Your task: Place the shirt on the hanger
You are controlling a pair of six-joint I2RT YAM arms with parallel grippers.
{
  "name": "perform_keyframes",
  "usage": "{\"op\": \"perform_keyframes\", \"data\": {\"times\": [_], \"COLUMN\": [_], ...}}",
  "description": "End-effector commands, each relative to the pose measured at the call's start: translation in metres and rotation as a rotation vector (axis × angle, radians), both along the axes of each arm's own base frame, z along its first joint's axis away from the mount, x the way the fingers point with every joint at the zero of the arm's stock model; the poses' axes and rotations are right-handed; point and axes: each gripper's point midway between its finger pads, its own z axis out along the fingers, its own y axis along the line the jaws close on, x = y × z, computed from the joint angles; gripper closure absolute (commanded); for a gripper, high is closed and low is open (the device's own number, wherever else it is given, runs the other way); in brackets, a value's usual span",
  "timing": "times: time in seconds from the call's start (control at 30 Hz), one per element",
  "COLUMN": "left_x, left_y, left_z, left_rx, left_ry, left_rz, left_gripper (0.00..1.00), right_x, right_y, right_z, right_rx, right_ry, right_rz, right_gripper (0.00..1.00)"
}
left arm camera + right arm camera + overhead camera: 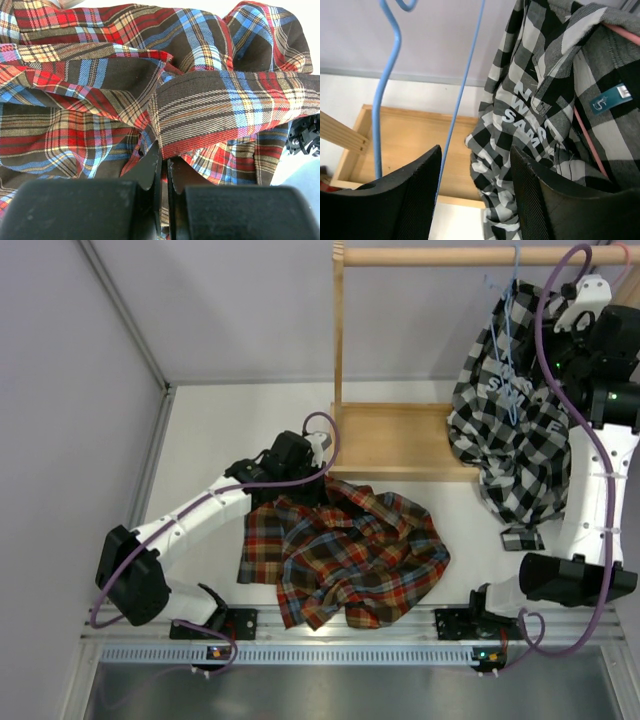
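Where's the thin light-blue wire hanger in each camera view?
Top external: light-blue wire hanger upper right, hanging from the wooden rail.
Left wrist: not in it.
Right wrist: hanger fills the left half.
Shared landmark: black-and-white checked shirt, beside it.

Plaid shirt (345, 555) lies crumpled in a heap at lower centre, while the thin light-blue wire hanger (375, 130) hangs upright at upper right.

The light-blue hanger (465, 85) between parted fingers of the right gripper (475, 150), checked shirt (555, 100) on a pink hanger (587, 135) alongside.
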Motion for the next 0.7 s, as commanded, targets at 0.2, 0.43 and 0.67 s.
{"op": "perform_keyframes", "data": {"times": [0.2, 0.43, 0.67], "left_x": [-0.001, 0.004, 0.007], "left_y": [0.003, 0.006, 0.007], "left_z": [0.004, 0.007, 0.015], "left_rx": [-0.004, 0.001, -0.039], "left_ry": [-0.03, -0.053, -0.104], "left_rz": [-0.004, 0.027, 0.049], "left_gripper": [1.0, 1.0, 1.0], "right_x": [-0.053, -0.055, -0.037], "right_y": [0.014, 0.068, 0.094], "right_z": [0.085, 0.071, 0.054], "right_rx": [0.117, 0.196, 0.227], "right_ry": [-0.327, -0.299, -0.208], "right_rz": [-0.031, 0.139, 0.03], "right_gripper": [0.46, 0.41, 0.25]}}
